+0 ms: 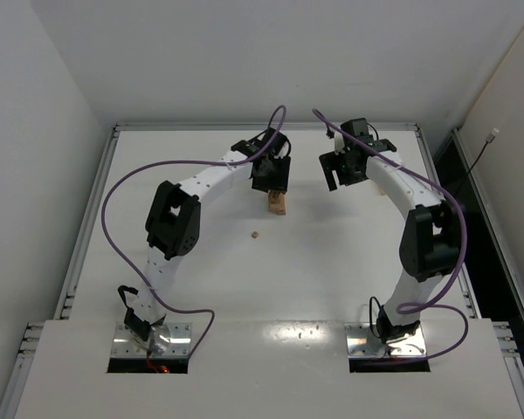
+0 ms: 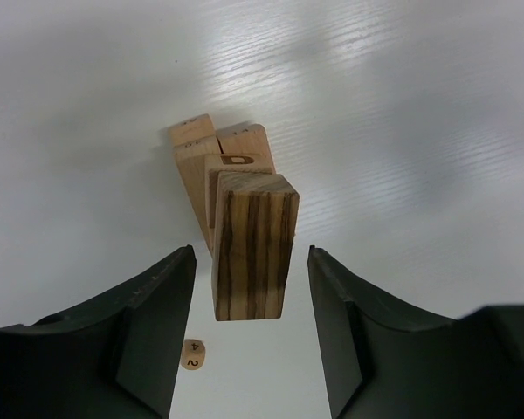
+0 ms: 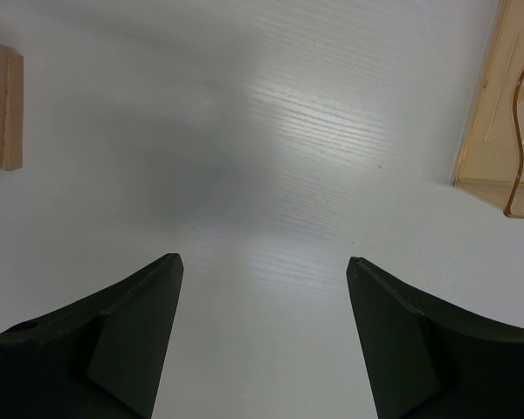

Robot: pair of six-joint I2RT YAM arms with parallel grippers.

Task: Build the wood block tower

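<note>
The tower [image 1: 278, 204] is a small stack of light-tan wood blocks just beyond the table's middle. In the left wrist view its top block [image 2: 253, 249] shows dark striped grain and lies on lower blocks [image 2: 196, 148]. My left gripper [image 1: 271, 179] hangs right above the tower. It is open [image 2: 251, 253], with one finger on each side of the top block and a gap on both sides. My right gripper [image 1: 341, 170] is open and empty over bare table [image 3: 262, 259]. Tan wood [image 3: 0, 105] shows at the left edge of the right wrist view.
A small wooden die with numbers [image 1: 255, 234] lies on the table in front of the tower, also seen in the left wrist view [image 2: 192, 353]. A translucent tan plastic tray [image 3: 506, 113] sits to the right of my right gripper. The table has raised rails at its edges.
</note>
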